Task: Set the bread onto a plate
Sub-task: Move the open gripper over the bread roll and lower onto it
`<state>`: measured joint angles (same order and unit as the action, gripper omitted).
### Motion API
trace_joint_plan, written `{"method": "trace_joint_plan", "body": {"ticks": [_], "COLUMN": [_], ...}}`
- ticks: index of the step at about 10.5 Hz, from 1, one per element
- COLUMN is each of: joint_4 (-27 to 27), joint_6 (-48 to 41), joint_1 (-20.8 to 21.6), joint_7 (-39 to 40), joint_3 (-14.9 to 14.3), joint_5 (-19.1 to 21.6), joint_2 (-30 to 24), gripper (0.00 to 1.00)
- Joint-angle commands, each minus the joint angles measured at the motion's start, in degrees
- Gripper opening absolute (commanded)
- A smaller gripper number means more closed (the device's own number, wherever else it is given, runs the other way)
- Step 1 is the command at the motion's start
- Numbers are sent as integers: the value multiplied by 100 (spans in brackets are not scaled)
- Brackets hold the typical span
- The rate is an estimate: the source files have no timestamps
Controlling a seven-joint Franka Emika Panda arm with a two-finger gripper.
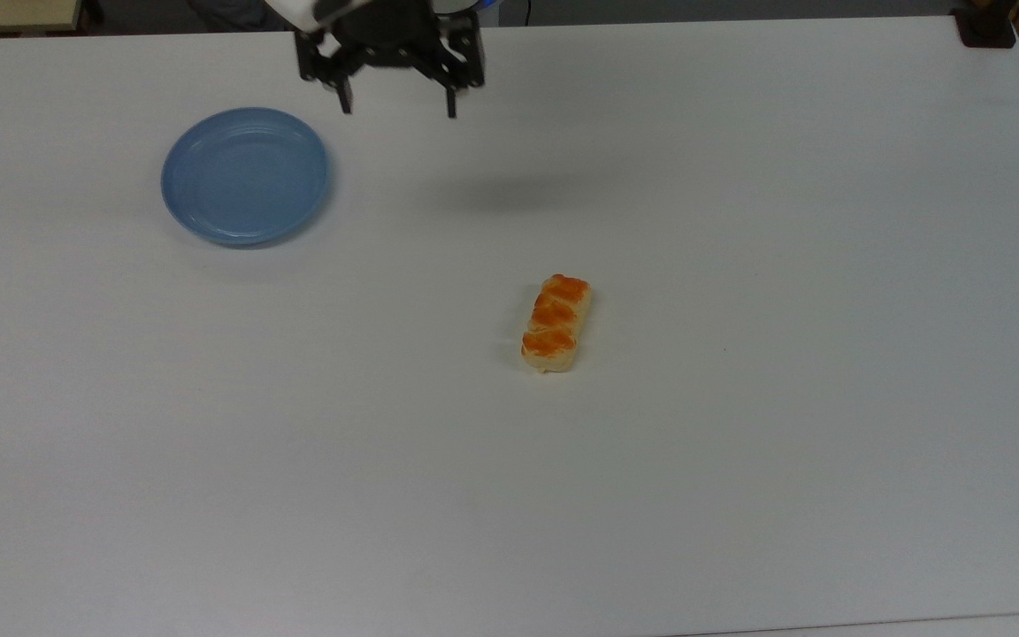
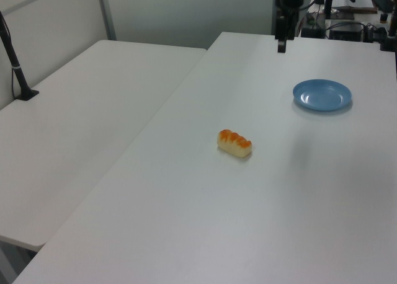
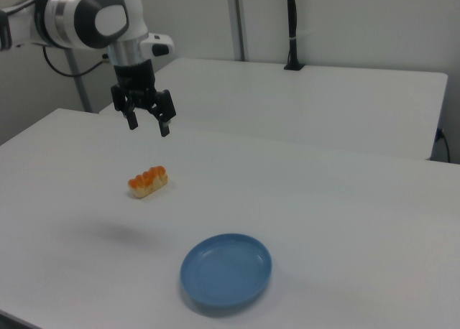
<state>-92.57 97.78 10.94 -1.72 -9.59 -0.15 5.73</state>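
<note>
The bread [image 1: 555,324] [image 2: 234,143] [image 3: 148,182], a pale loaf with three orange-brown bumps, lies on the white table [image 1: 739,398] near its middle. The light-blue plate [image 1: 245,175] [image 2: 322,95] [image 3: 226,269] sits bare toward the top view's upper left. My gripper [image 1: 398,109] [image 3: 148,125] hangs open in the air near the table's far edge in the top view, to the right of the plate and well up from the bread. Nothing is between its fingers. Its shadow [image 1: 509,195] falls on the table between plate and bread.
A second white table [image 2: 80,135] adjoins this one on the left view's left, with a black pole mount [image 2: 18,79] on it. A black clamp [image 1: 985,26] sits at the top view's upper right corner. Cables and equipment [image 2: 347,23] stand behind the table's far edge.
</note>
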Motion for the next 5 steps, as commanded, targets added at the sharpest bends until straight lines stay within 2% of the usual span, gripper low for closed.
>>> {"method": "trace_joint_plan", "body": {"ticks": [1,3,5], "joint_4": [-41,-41,-15], "joint_6": [634,1100,1435], "joint_1": [416,610,742], "joint_7": [-950,-1487,-1795], "joint_3": [-52,-43,-17], "joint_5": [120,313,340], "joint_2": [322,655,1068], "gripper": [100,100,100]}}
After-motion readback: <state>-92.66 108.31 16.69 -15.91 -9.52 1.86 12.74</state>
